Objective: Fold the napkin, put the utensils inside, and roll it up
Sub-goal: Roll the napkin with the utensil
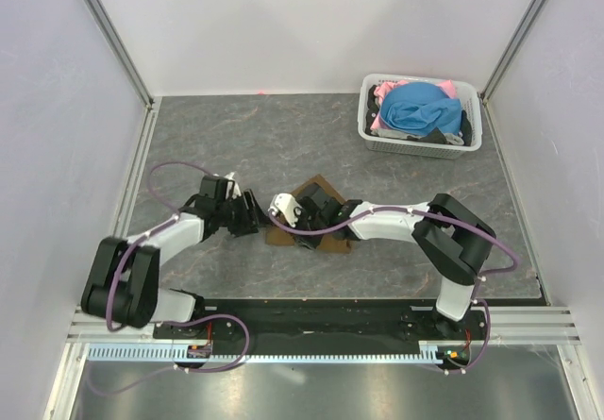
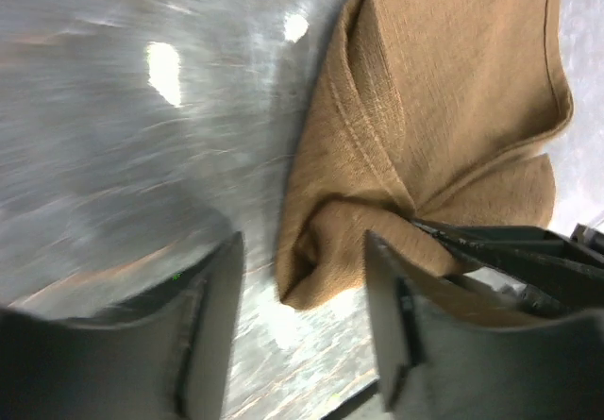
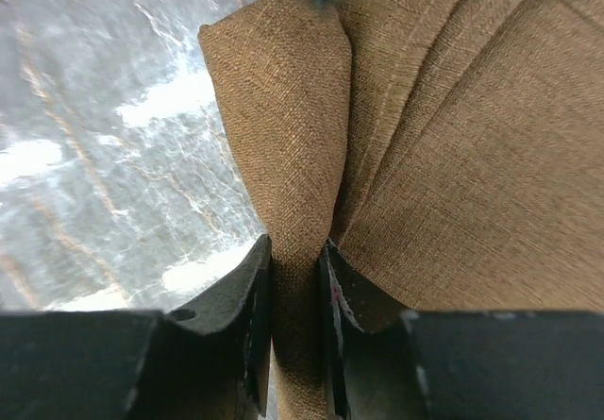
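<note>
Black right fingers (image 3: 257, 293) pinch a raised fold of the coarse-woven brown napkin (image 3: 453, 156). The left fingers (image 2: 387, 288) stand apart, with the napkin's bunched corner showing between them. The overhead view shows the napkin crumpled on the grey marbled table (image 1: 236, 137), and a white basket (image 1: 406, 142) of clothes (image 1: 420, 109).

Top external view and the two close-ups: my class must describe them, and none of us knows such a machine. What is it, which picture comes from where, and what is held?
Two robot arms are bolted at the near edge of a table. The wide picture looks down from behind them; each close-up comes from a camera on one wrist. On it lie a bunched brown napkin and, far right, a white basket of clothes. The right pincer is shut on a fold of the napkin. The left pincer stands open at the napkin's edge, gripping nothing.
</note>
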